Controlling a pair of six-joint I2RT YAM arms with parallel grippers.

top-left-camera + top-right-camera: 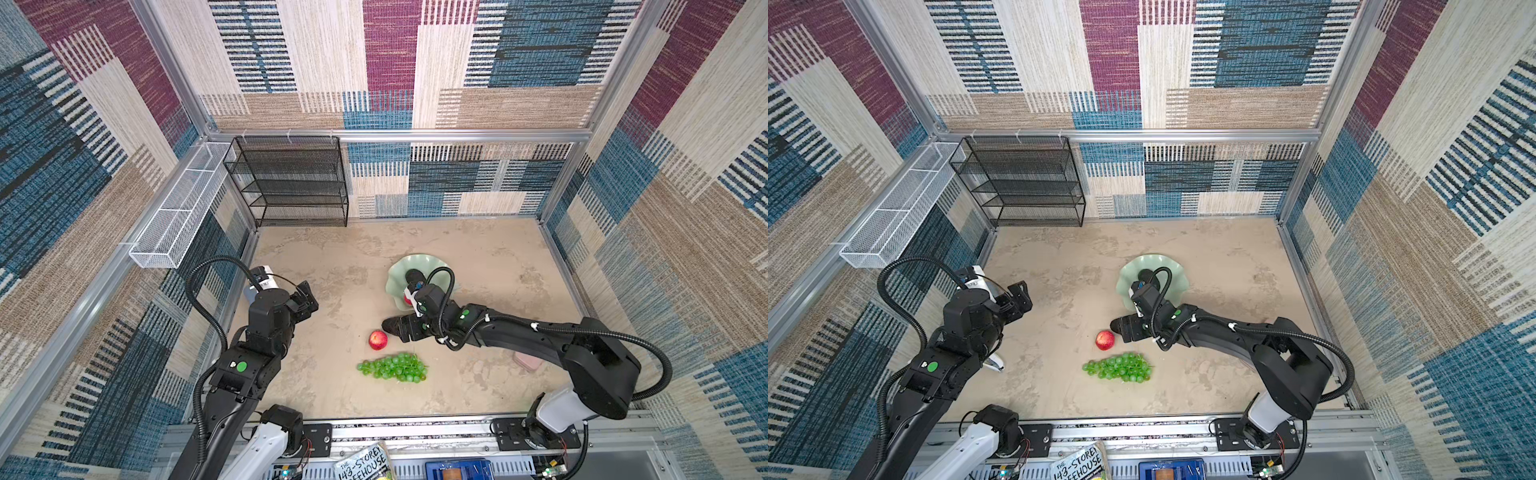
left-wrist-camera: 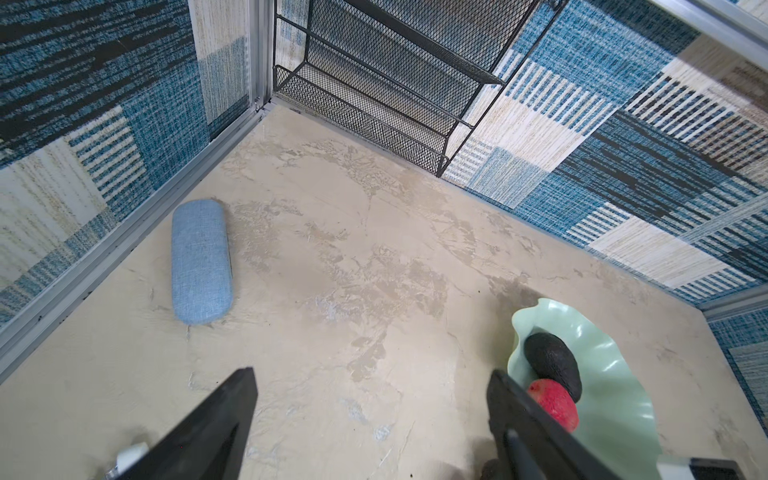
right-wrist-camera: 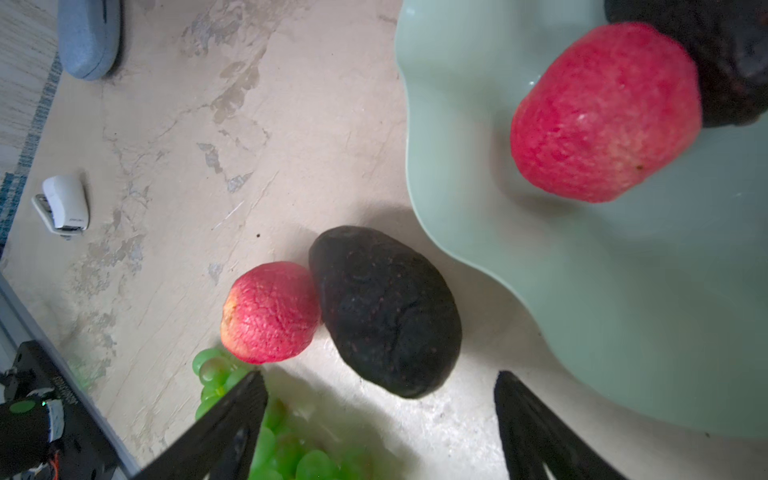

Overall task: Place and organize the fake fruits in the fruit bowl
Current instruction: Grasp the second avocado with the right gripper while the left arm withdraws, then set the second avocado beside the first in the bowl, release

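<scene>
The pale green fruit bowl (image 1: 415,262) (image 3: 623,311) holds a dark avocado (image 2: 550,359) and a red apple (image 3: 606,112). On the table just outside its rim lie a second avocado (image 3: 386,311) and, touching it, a second red apple (image 1: 378,340) (image 3: 270,311). The green grapes (image 1: 392,368) (image 1: 1118,368) lie nearer the front. My right gripper (image 3: 380,376) (image 1: 401,328) is open and low, its fingers on either side of the table avocado's near end, without gripping it. My left gripper (image 2: 372,372) (image 1: 305,297) hangs open and empty at the left.
A blue-grey case (image 2: 201,262) lies by the left wall. A small white stapler-like item (image 3: 66,203) (image 1: 994,363) sits near the left arm. A black mesh rack (image 1: 291,183) stands at the back left. A white mesh basket (image 1: 178,208) hangs on the left wall.
</scene>
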